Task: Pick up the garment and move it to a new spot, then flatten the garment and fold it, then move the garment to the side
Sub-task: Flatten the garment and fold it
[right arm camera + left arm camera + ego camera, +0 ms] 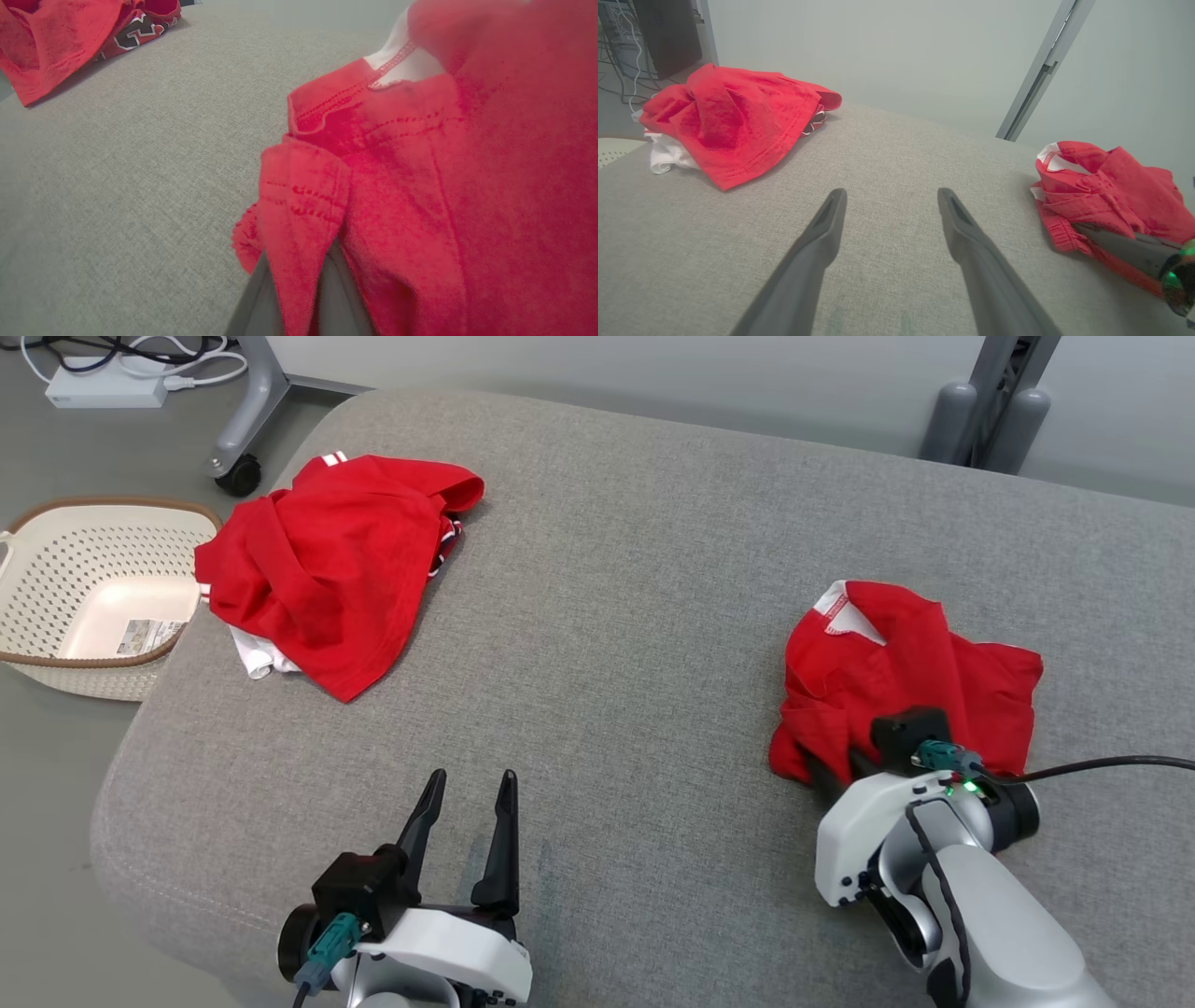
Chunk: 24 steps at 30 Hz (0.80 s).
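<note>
At our right, on the bench (pixel 635 616), the crumpled red garment (pixel 915 663) lies just ahead of the right claw (pixel 831 770), which seems pinched on its near fold; our left claw (pixel 471 789), gaping and empty, sits well apart.

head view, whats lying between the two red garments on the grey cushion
Nothing: the stretch from the left red pile to the right red garment is bare grey cushion, plain in the head view.
</note>
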Available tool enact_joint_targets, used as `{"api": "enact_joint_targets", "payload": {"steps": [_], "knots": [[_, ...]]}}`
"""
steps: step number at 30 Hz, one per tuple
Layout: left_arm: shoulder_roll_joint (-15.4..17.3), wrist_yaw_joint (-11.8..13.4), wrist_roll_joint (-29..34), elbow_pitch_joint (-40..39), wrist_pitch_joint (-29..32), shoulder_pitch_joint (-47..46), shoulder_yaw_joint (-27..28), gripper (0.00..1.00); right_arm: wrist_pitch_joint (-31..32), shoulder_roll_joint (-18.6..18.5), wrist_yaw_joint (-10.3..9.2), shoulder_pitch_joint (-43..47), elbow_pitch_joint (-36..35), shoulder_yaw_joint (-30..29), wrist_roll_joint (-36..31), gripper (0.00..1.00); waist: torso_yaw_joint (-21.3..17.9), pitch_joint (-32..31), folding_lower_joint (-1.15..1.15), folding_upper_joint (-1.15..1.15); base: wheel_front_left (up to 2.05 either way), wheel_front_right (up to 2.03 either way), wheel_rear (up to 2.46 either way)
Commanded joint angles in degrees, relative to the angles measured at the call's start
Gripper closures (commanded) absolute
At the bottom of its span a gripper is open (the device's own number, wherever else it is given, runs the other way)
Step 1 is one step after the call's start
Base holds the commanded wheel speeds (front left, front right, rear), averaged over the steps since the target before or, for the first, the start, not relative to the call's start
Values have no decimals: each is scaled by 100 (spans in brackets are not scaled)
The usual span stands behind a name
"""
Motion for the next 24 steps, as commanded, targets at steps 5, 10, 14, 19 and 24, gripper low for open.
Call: {"api": "enact_joint_targets", "payload": {"steps": [5,10,14,19,24], "knots": [[24,12,72,56,-8,-65,112,0,-166,-42,1,-113,-116,344,508,0,-130,-105,0,0,0,0,0],[25,-25,183,71,-8,18,264,0,-193,-38,1,-41,-523,530,849,0,-390,-290,0,0,0,0,0],[25,-56,274,28,-8,86,415,0,-85,-41,1,98,-1016,451,1002,0,-652,-437,0,0,0,0,0],[26,-78,360,-92,-8,52,622,0,-27,-164,1,332,-1781,-53,674,0,-989,-564,0,0,0,0,0],[24,-104,386,-281,-8,-21,828,0,-199,-273,1,681,-2570,-817,212,0,-1289,-584,0,0,0,0,0]]}}
